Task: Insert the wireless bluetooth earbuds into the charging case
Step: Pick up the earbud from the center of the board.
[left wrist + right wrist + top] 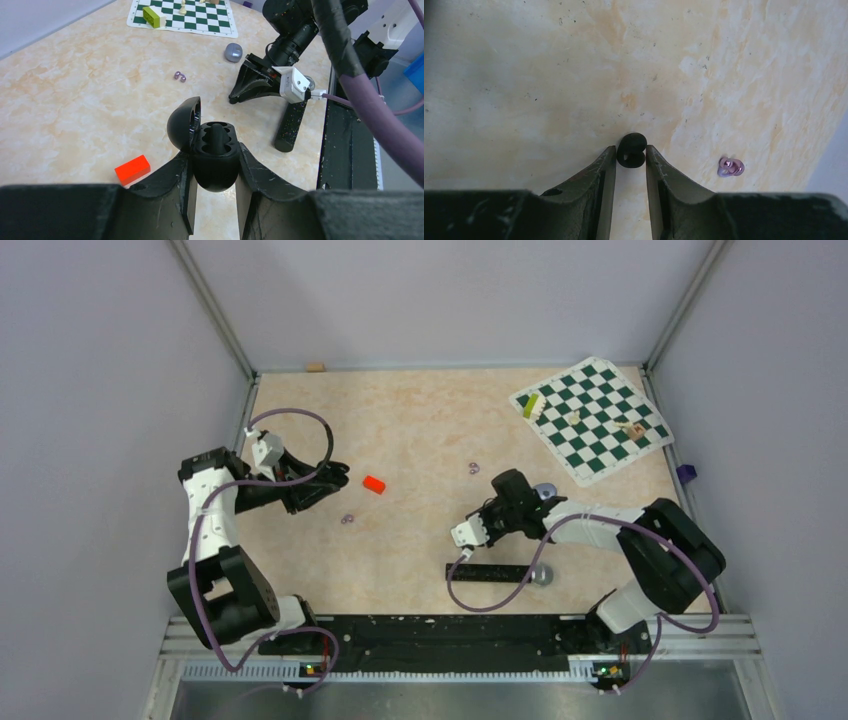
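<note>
Here the left pincer (215, 151), by the table's (420, 420) left edge, pinches the open case (215, 170), wells upward, lid swung aside; the right pincer (630, 154), angled down mid-table, is part open around one earbud (631, 145).

Overhead from behind, two close wrist views, shared tabletop (420, 420)

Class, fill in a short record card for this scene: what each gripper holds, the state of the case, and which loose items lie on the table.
left gripper: shut on the charging case, a finger on each side
case state: lid hinged open, wells exposed
right gripper: nothing yet, part open around one earbud at the fingertips
second earbud: cannot tell whether it sits in the case
loose items: red block, pale purple rings, chess mat at the far right
</note>
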